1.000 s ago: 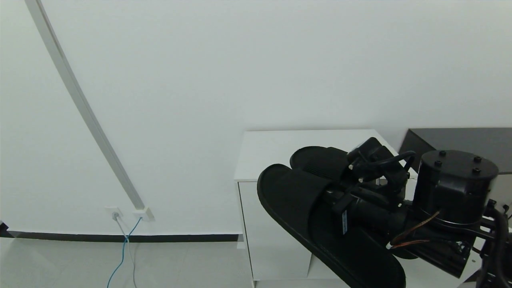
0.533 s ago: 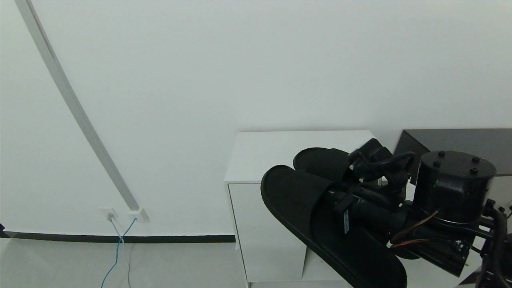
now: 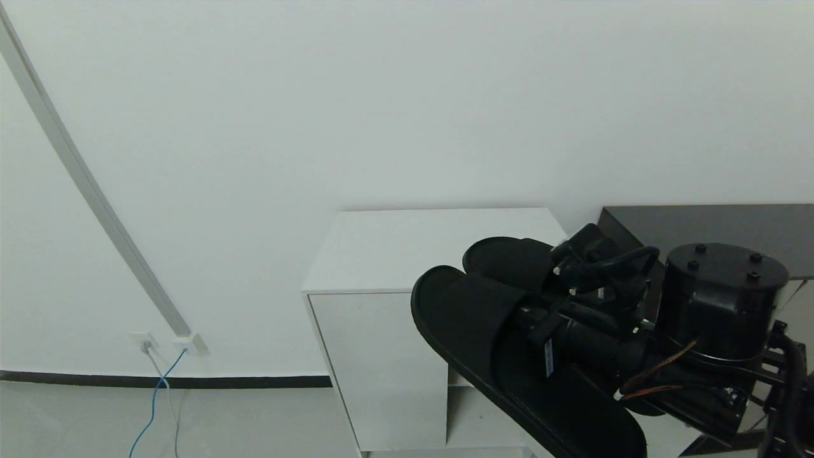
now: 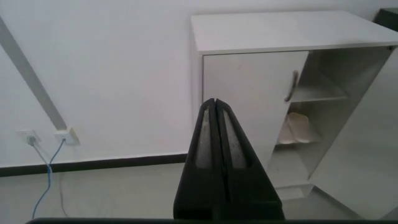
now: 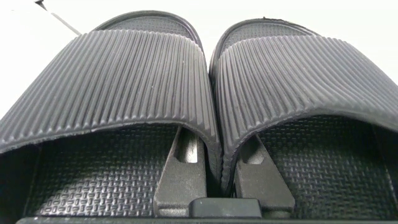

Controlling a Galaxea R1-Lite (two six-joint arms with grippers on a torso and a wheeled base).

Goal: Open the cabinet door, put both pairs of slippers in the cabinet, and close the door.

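A pair of black slippers (image 3: 483, 318) hangs in the air in front of the white cabinet (image 3: 432, 245). My right gripper (image 3: 531, 312) is shut on them. In the right wrist view its fingers (image 5: 183, 171) reach under the two ribbed straps (image 5: 137, 81) and pinch the slippers' inner sides together. My left gripper (image 4: 214, 109) is shut with nothing in it, some way off from the cabinet (image 4: 286, 31) and pointing at it. The cabinet's left door (image 4: 249, 106) is shut and the right side stands open. A pale pair of slippers (image 4: 300, 127) lies on a shelf inside.
A slanted cable duct (image 3: 89, 184) runs down the white wall to sockets (image 3: 168, 343) with a blue cable (image 3: 152, 397) trailing onto the grey floor. A dark tabletop (image 3: 712, 222) stands right of the cabinet.
The head camera has swung: wall, sockets and cabinet have all slid left in the picture. The right gripper keeps the black slippers in the same hold.
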